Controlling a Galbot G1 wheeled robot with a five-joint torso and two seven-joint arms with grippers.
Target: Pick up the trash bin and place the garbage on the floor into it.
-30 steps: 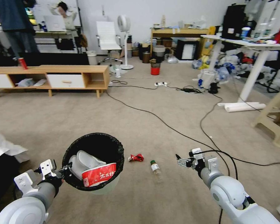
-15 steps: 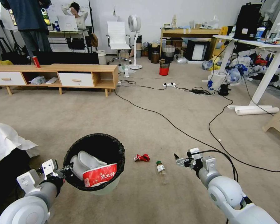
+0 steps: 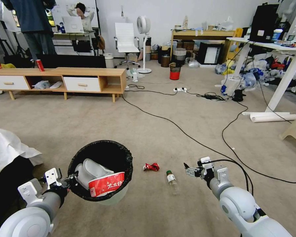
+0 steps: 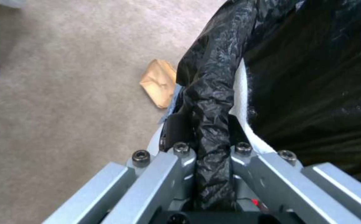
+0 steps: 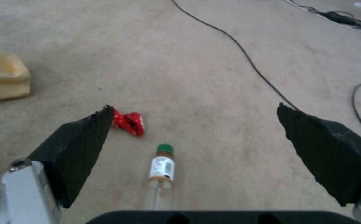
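The left gripper [image 4: 207, 137] has its fingers [image 4: 176, 130] clenched on the black-lined rim of the trash bin [image 3: 100, 171], held above the floor [image 3: 154, 131]. Its bag hides part of a brown paper bag [image 4: 157, 82] beyond. The right gripper [image 5: 197, 130] hovers, fingers [image 5: 77, 143] spread wide; between them lies a clear bottle [image 5: 161, 169], base cut off, a crushed red can [image 5: 128, 123] just beyond.

Even indoor light — soft shadows, edges bowed.
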